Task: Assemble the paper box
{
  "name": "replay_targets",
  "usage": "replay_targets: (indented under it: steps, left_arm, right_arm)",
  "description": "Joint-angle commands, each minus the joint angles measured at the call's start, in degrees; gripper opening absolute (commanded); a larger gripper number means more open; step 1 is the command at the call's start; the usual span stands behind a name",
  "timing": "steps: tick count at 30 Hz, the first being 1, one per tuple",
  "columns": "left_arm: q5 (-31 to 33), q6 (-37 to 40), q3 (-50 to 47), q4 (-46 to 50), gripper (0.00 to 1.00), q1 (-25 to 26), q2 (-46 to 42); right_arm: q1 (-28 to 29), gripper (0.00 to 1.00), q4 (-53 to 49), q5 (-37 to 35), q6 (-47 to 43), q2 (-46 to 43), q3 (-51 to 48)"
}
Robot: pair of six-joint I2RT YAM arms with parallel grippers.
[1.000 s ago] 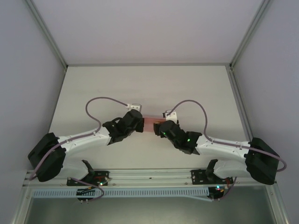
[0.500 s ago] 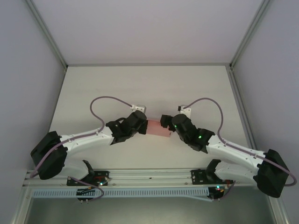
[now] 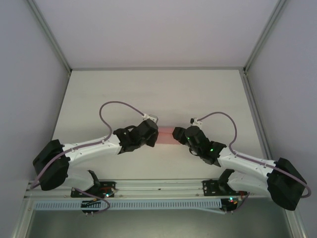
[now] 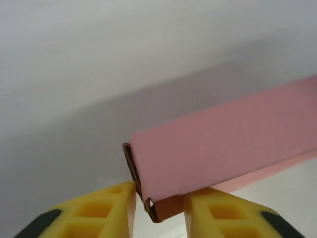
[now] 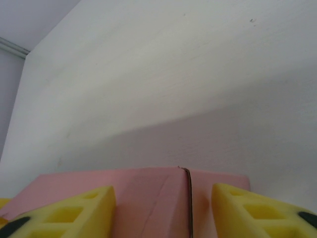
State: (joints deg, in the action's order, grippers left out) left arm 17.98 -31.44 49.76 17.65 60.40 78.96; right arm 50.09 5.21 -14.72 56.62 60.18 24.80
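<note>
1. Straddling the lower corner of one end of the pink paper box (image 4: 223, 144), the left gripper (image 4: 159, 198) has a yellow finger on either side. Whether it pinches the paper or only brackets it cannot be told.
2. The right gripper (image 5: 163, 196) is about half open and closing. The box's pink face lies between and beyond its yellow fingers, and a thin dark seam line crosses that face.
3. Seen from above, the box lies between the two grippers near the middle of the white table (image 3: 148, 89), with its long side running left to right.
4. Progress, as a judgement: the sheet already looks folded into a long rectangular sleeve. The end at the left gripper appears open, showing a dark hollow edge and no flap tucked in. The other end is hidden. Closing the ends seems to be what remains.
</note>
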Motion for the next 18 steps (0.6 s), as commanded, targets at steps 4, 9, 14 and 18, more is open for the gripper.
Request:
replay_targets:
  steps: [4,9,14,18]
  left_arm:
    - [-5.10,3.34,3.01,10.22,0.52,0.86,-4.03]
    - [-5.50,0.50,4.15,12.50,0.84,-0.37,-7.05]
    - [-14.86,-1.52,1.25,7.51,1.00,-9.14,-8.78]
    - [-26.15,-1.83,-3.62,-1.03,1.00,-16.90,-7.37]
  right_arm:
    - [2.16,0.45,-6.10,1.40,4.52,2.53,-3.00]
    - [2.21,0.37,-6.46,0.78,6.47,3.53,-3.61]
    - [2.21,0.31,-6.78,0.77,5.93,4.38,-3.27]
    - [2.21,0.29,-7.81,0.57,6.17,4.69,-3.15]
